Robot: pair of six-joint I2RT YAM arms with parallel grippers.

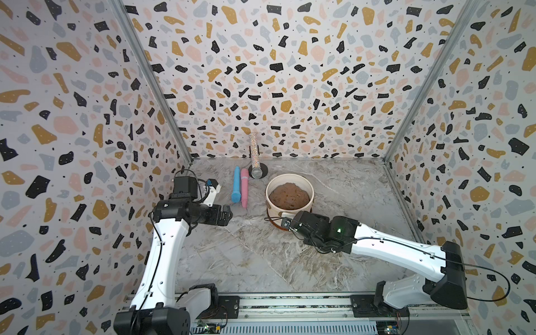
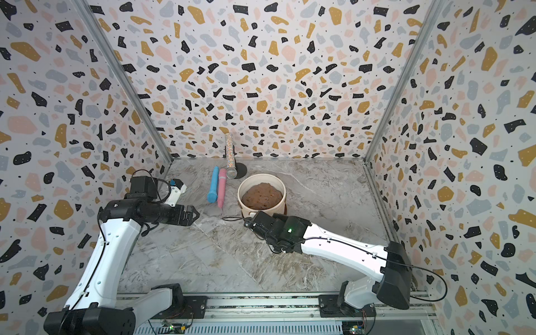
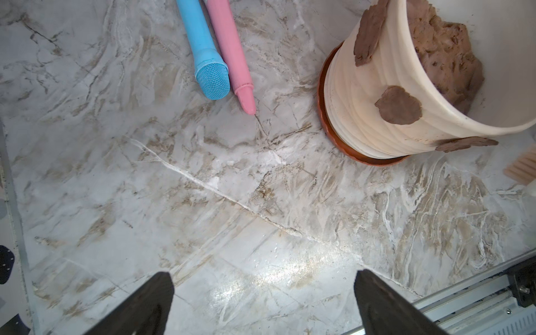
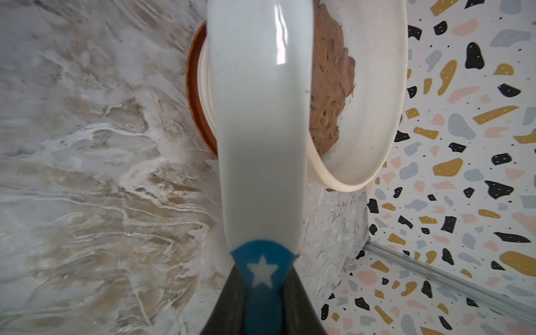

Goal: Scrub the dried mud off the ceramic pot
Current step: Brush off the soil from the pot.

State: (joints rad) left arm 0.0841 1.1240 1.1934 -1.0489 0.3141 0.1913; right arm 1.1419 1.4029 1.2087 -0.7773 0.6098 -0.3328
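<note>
The ceramic pot (image 1: 272, 212) (image 2: 246, 213), cream and ribbed, stands on a brown saucer mid-table with a soil mound (image 1: 289, 195) inside. The left wrist view shows three patches of dried mud (image 3: 398, 106) on the pot's wall (image 3: 356, 121). My right gripper (image 1: 286, 224) (image 4: 262, 290) is shut on the blue star-marked handle of a white brush (image 4: 261, 130). The brush head is at the pot's near side, and its bristles (image 3: 522, 168) show there. My left gripper (image 1: 227, 215) (image 3: 264, 278) hangs open over bare table to the left of the pot, with nothing between its jaws.
A blue toy microphone (image 1: 236, 185) and a pink stick-shaped toy (image 1: 244, 188) lie side by side left of the pot. A glittery microphone (image 1: 255, 156) leans on a black stand at the back wall. Patterned walls enclose three sides, and a metal rail (image 1: 290, 304) runs along the front.
</note>
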